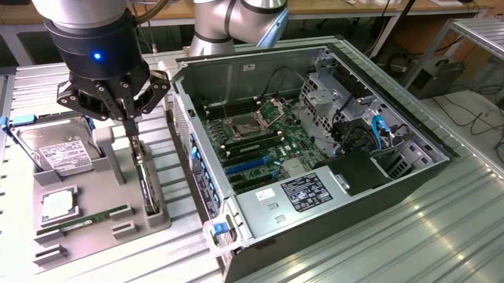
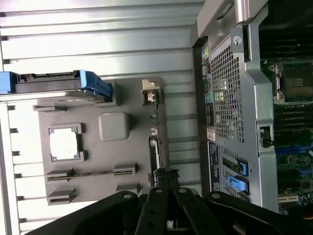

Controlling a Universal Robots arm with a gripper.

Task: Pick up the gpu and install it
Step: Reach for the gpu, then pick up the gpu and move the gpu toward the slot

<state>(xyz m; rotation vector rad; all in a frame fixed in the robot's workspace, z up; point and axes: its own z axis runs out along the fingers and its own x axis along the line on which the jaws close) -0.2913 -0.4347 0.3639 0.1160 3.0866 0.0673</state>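
The gpu is a thin dark card standing on edge in a slot of the grey holder tray, at the exterior view's left. My gripper hangs straight over the card's far end, its fingers shut above the card's top edge. In the wrist view the black fingers converge on the gpu, whose metal bracket end points away from them. The open computer case lies beside the tray, with blue expansion slots on its motherboard.
The tray also holds a silver hard drive, a square processor and a narrow green memory stick. The case's perforated rear wall rises right beside the tray. Ribbed metal table surrounds both.
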